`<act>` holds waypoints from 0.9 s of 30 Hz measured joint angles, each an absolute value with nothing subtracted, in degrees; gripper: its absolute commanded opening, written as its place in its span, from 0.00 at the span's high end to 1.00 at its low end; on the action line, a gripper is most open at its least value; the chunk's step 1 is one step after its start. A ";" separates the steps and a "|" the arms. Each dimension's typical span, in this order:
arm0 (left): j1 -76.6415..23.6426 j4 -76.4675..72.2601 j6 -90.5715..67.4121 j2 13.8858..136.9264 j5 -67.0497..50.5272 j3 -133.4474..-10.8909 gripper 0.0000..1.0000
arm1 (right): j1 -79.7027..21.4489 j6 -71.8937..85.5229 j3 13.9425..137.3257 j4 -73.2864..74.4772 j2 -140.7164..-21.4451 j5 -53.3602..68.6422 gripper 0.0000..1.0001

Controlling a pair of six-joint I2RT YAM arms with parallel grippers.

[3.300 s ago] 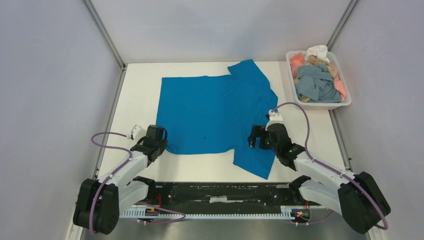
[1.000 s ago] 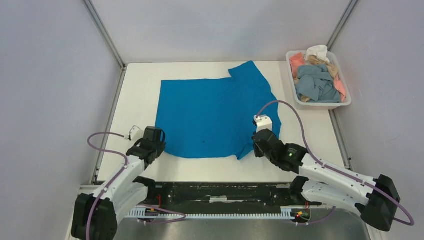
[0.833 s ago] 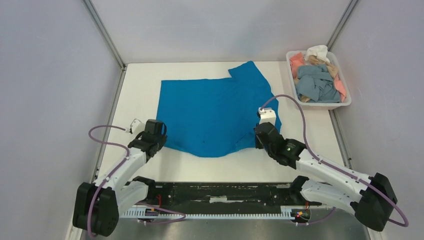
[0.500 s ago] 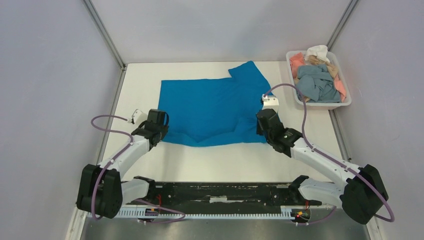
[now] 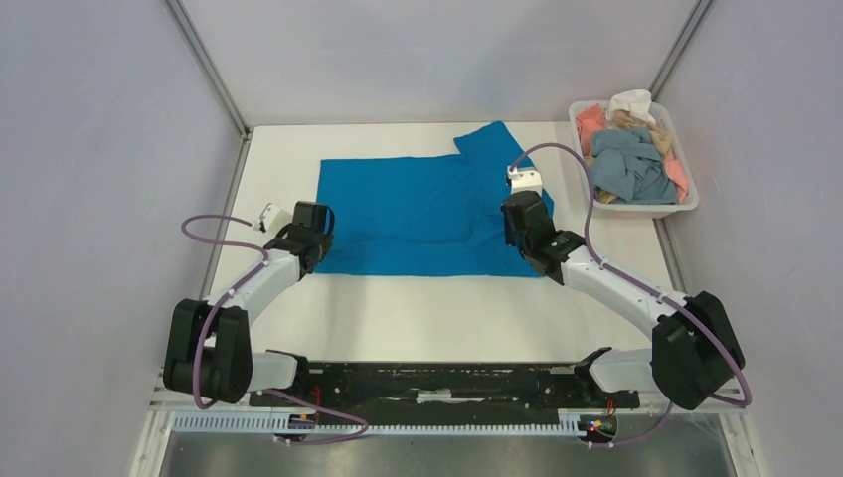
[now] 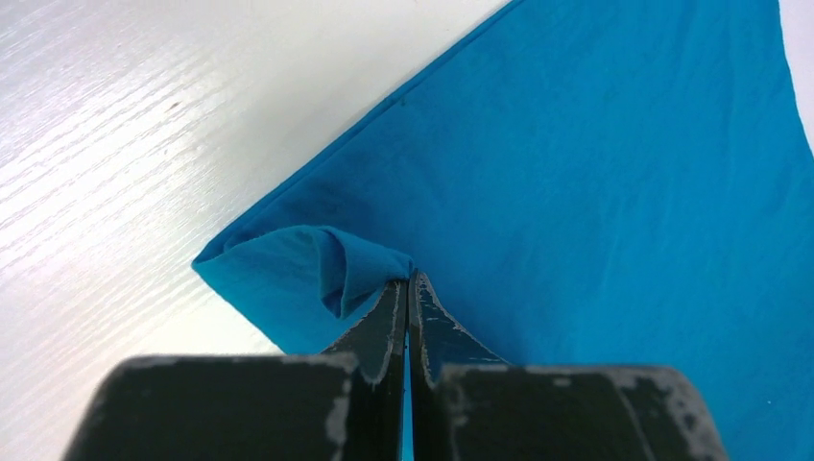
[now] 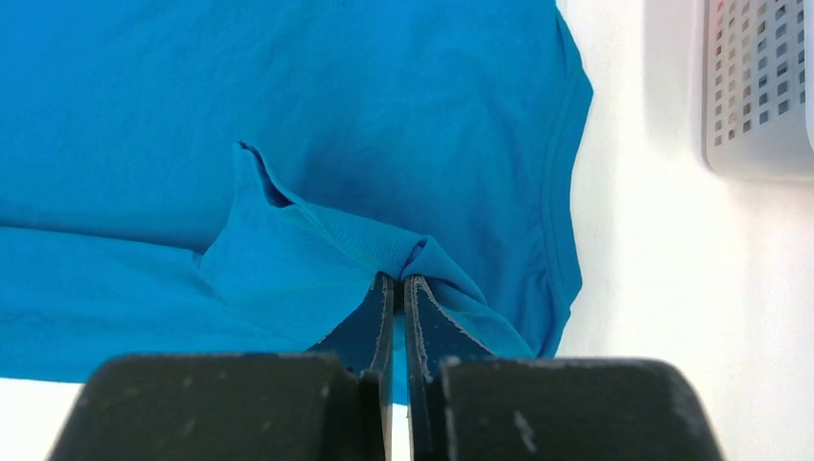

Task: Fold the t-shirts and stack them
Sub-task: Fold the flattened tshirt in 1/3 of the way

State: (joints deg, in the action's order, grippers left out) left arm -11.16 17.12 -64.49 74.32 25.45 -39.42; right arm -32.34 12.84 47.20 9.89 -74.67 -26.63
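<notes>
A bright blue t-shirt lies on the white table, its near strip doubled over the middle, fold edge toward the arms. My left gripper is shut on the shirt's near-left corner; the pinched cloth bunches just ahead of my left gripper. My right gripper is shut on the cloth at the shirt's right side, where a ridge of blue t-shirt rises to my right gripper. One sleeve sticks out at the far right. Several other t-shirts, grey-blue, pink, tan and white, lie piled in a tray.
The white plastic tray stands at the back right corner, its perforated wall close to my right gripper. Metal frame posts rise at the table's far corners. Bare white tabletop lies between the shirt and the arm bases.
Both grippers have carried the shirt's near edge away from the bases toward the far side, laying the near strip over the middle. The shirt now covers a little less than its earlier depth.
</notes>
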 measured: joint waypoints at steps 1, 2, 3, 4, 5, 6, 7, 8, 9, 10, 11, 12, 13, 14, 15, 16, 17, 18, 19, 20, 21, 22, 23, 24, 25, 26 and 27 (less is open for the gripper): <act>-11.03 16.84 -64.38 75.18 25.41 -39.88 0.98 | -32.10 12.32 47.40 9.56 -75.29 -26.61 0.99; -10.94 16.51 -64.36 75.81 25.39 -40.21 0.98 | -31.86 11.86 47.51 9.13 -75.92 -26.59 0.99; -10.85 16.21 -64.29 76.42 25.41 -40.53 0.98 | -31.59 11.42 47.53 8.60 -76.51 -26.57 0.99; -10.76 15.94 -64.23 76.86 25.41 -40.71 0.98 | -31.24 10.83 47.55 7.97 -77.17 -26.46 0.99; -10.63 15.81 -64.20 77.34 25.41 -40.93 0.98 | -30.94 10.50 47.57 7.44 -77.76 -26.41 0.99; -10.48 15.70 -64.20 77.82 25.45 -41.08 0.98 | -30.48 10.00 47.70 6.83 -78.63 -26.30 0.99; -10.28 15.73 -64.20 78.24 25.52 -41.19 0.98 | -30.00 9.52 47.88 6.07 -79.59 -26.13 0.99; -10.09 15.70 -64.20 78.63 25.58 -41.21 0.98 | -29.58 9.17 47.99 5.54 -80.38 -25.98 0.99; -9.91 15.73 -64.20 78.98 25.65 -41.23 0.98 | -29.15 8.80 48.12 4.82 -81.23 -25.80 1.00; -9.76 15.73 -64.20 79.29 25.67 -41.25 0.98 | -28.71 8.36 48.23 3.95 -82.04 -25.71 1.00; -9.65 15.73 -64.20 79.64 25.71 -41.25 0.98 | -28.40 7.97 48.29 3.09 -82.76 -25.58 1.00; -9.54 15.73 -64.23 80.01 25.82 -41.25 0.98 | -28.18 7.57 48.31 2.11 -83.40 -25.45 1.00; -9.47 15.73 -64.23 80.38 25.91 -41.25 0.98 | -27.97 7.11 48.31 1.06 -83.96 -25.28 1.00; -9.41 15.73 -64.23 80.86 26.00 -41.30 0.98 | -27.86 6.66 48.31 0.05 -84.38 -25.15 1.00; -9.32 15.66 -64.23 81.23 26.00 -41.32 0.98 | -27.77 6.17 48.31 -0.86 -84.64 -24.99 1.00; -9.30 15.70 -64.20 81.71 26.00 -41.43 0.98 | -27.77 5.80 48.31 -1.69 -84.75 -24.88 1.00; -9.21 15.75 -64.23 82.24 25.93 -41.67 0.98 | -27.75 5.39 48.31 -2.66 -84.86 -24.91 1.00; -9.13 15.86 -64.20 82.74 25.89 -42.02 0.98 | -27.75 5.02 48.34 -3.51 -84.93 -24.91 1.00; -9.06 15.97 -64.20 83.02 25.87 -42.37 0.98 | -27.79 4.73 48.34 -4.16 -84.95 -24.88 1.00; -9.04 16.05 -64.20 83.15 25.91 -42.81 0.98 | -27.77 4.38 48.34 -4.73 -84.95 -24.88 1.00; -9.02 16.03 -64.20 83.15 26.00 -43.07 0.98 | -27.75 4.08 48.34 -5.37 -84.95 -24.88 1.00; -9.02 16.01 -64.23 83.15 26.09 -43.42 0.98 | -27.73 3.70 48.34 -5.85 -84.95 -24.88 1.00; -8.99 15.94 -64.23 83.15 26.11 -43.75 0.98 | -27.73 3.27 48.38 -6.22 -84.95 -24.88 0.99; -8.99 15.90 -64.23 83.15 26.26 -44.03 0.98 | -27.73 2.87 48.56 -6.50 -85.06 -24.88 0.99; -8.97 15.90 -64.20 83.15 26.39 -44.23 0.98 | -27.73 2.63 48.77 -6.68 -85.23 -24.88 0.98; -8.95 15.88 -64.20 83.15 26.44 -44.42 0.96 | -27.70 2.35 49.15 -6.70 -85.52 -24.88 0.98; -8.95 15.90 -64.23 83.15 26.48 -44.56 0.92 | -27.64 2.13 49.74 -6.76 -86.08 -24.88 0.97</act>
State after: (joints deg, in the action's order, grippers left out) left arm -8.95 15.90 -64.23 83.15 26.48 -44.56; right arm -27.64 2.13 49.74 -6.76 -86.08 -24.88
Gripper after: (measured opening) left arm 0.030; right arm 0.019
